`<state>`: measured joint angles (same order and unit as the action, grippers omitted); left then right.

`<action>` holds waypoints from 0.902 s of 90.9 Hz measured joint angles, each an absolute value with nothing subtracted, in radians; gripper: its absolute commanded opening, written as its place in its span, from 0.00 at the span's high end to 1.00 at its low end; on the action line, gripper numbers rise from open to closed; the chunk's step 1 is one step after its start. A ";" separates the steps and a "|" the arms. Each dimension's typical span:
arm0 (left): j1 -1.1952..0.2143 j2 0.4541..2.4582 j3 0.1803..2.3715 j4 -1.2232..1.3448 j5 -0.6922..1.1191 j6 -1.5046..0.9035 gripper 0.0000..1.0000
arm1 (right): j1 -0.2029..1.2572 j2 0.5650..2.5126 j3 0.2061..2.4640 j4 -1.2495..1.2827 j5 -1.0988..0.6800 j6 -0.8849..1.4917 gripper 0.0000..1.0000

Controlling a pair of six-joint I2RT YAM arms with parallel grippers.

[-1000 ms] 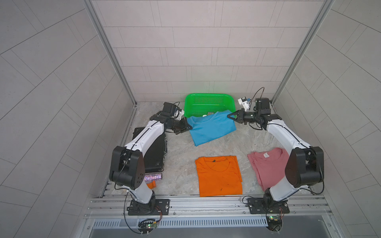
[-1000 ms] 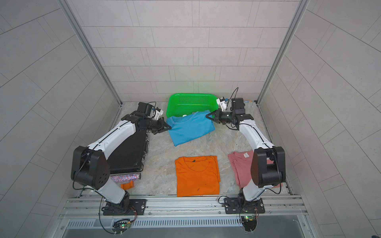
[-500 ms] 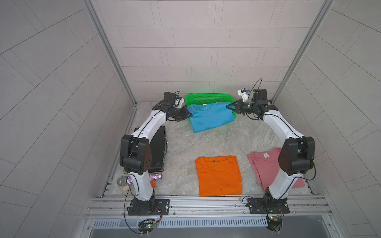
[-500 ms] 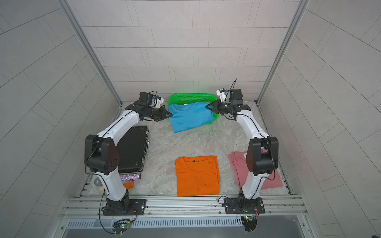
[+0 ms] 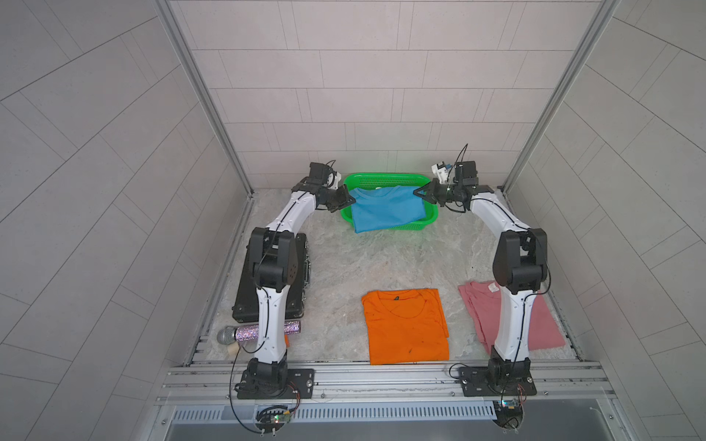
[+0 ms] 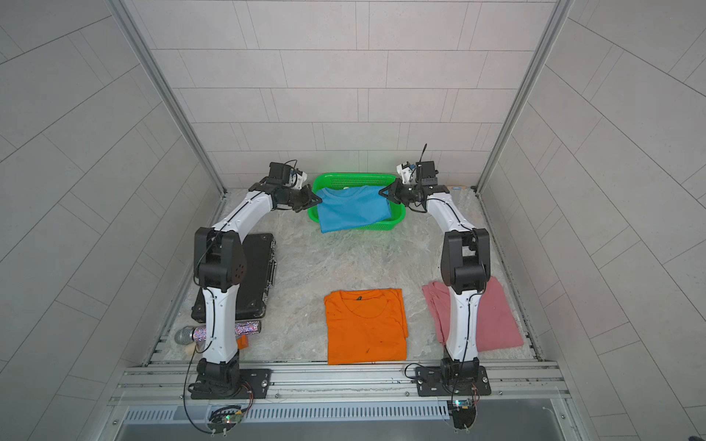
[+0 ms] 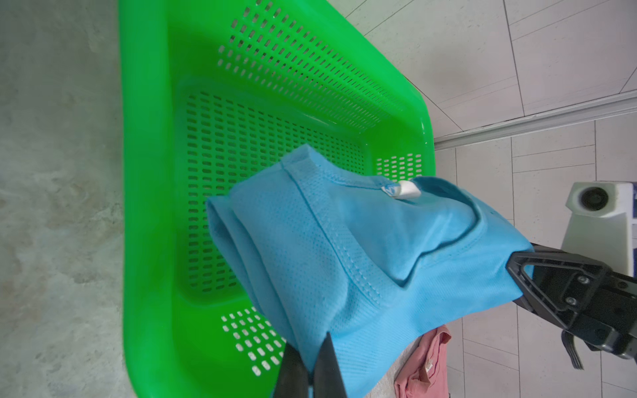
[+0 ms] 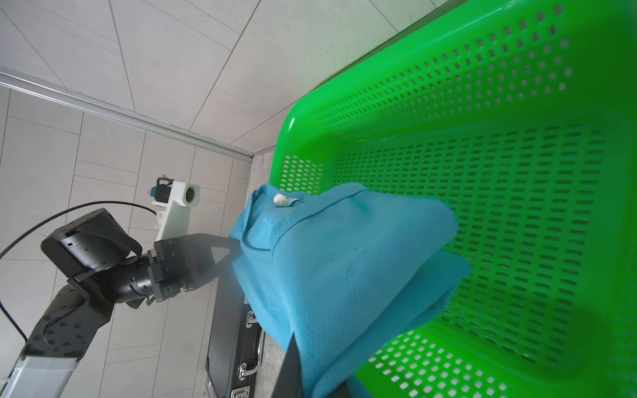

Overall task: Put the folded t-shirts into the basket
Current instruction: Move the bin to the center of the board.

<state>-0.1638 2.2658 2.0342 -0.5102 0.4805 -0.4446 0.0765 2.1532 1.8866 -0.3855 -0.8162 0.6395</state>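
Blue tee [image 5: 386, 208] slung over the basket [image 5: 386, 176]
Left gripper [image 5: 345, 198] and right gripper [image 5: 418, 192] each pinch a collar-end corner, fingers [image 7: 327, 368] clamped tight on cloth, so the tee hangs stretched between them.

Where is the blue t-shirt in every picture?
Top view: the blue t-shirt is at the far middle, over the green basket.
Top view: it is at the far middle again, over the green basket.
Left wrist: it is mid-picture, above the basket's floor.
Right wrist: it is mid-picture, beside the basket's wall.
Shared landmark: the green basket shows in all four.
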 measured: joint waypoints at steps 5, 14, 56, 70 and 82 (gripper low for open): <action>-0.164 2.300 2.075 -0.511 0.472 -0.435 1.00 | 0.074 2.181 1.901 -0.384 -0.810 0.640 1.00; -0.164 2.359 2.140 -0.522 0.444 -0.408 1.00 | 0.070 2.223 1.917 -0.381 -0.802 0.641 1.00; -0.171 2.353 1.976 -0.488 0.449 -0.403 1.00 | 0.064 2.197 1.682 -0.317 -0.795 0.632 1.00; -0.175 2.275 1.840 -0.457 0.463 -0.404 1.00 | 0.068 2.128 1.559 -0.287 -0.809 0.628 1.00; -0.176 2.211 1.747 -0.460 0.476 -0.405 1.00 | 0.070 2.059 1.458 -0.271 -0.819 0.625 1.00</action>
<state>-0.1757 2.2112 1.7470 -0.4603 0.4759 -0.4053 0.0696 2.0586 1.4582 -0.2707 -0.8192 0.6250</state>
